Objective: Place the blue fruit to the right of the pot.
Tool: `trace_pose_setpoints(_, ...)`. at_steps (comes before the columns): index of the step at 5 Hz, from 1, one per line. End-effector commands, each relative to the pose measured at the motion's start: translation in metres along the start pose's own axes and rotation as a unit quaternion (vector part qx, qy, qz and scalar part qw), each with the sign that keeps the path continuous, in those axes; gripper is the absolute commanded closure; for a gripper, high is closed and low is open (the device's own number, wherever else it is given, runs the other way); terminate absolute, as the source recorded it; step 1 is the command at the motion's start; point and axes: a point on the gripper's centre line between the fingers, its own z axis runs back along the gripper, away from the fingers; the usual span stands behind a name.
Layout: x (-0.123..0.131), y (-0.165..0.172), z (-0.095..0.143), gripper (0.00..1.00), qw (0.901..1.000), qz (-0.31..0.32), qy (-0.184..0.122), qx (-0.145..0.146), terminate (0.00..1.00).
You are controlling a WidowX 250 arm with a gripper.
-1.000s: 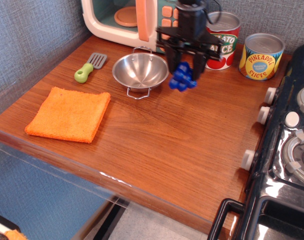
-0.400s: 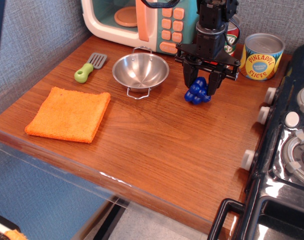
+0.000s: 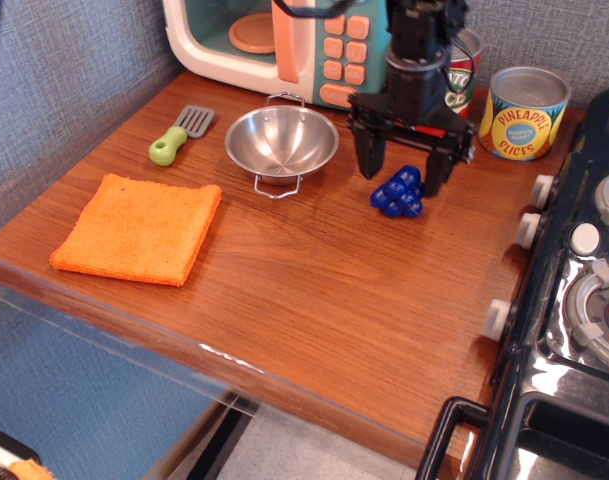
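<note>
The blue fruit (image 3: 400, 192), a small glossy cluster of blue balls, lies on the wooden counter to the right of the pot. The pot (image 3: 281, 141) is a shiny steel bowl with two wire loop handles, standing near the toy microwave. My black gripper (image 3: 401, 172) stands upright right over the fruit. Its jaws are spread wide, one finger on each side of the fruit and apart from it. The fruit rests on the counter between them.
A toy microwave (image 3: 274, 40) stands at the back. A tomato can (image 3: 464, 72) and a pineapple can (image 3: 524, 112) stand at the back right. A green-handled spatula (image 3: 179, 134) and an orange cloth (image 3: 138, 227) lie on the left. A black toy stove (image 3: 574, 300) borders the right.
The gripper carried the blue fruit rightward from beside the pot's rim, lowered it to the counter, then opened its jaws and let it go.
</note>
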Motion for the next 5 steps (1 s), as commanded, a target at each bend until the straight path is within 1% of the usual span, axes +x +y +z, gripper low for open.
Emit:
trace_pose_setpoints(1, -0.029, 0.034, 0.095, 0.00, 0.9975, 0.034, -0.059, -0.021, 0.00)
trace_pose_setpoints(2, -0.066, 0.067, 0.111, 0.00, 0.9970, 0.063, -0.044, -0.006, 0.00)
trace_pose_setpoints(3, -0.099, 0.098, 0.103, 0.00, 0.9958, 0.079, -0.042, 0.021, 0.00)
trace_pose_setpoints(4, -0.121, 0.122, 0.094, 0.00, 0.9961, 0.073, -0.045, 0.021, 0.00)
trace_pose_setpoints(5, -0.127, 0.131, 0.088, 0.00, 0.9970, 0.061, -0.043, 0.020, 0.00)
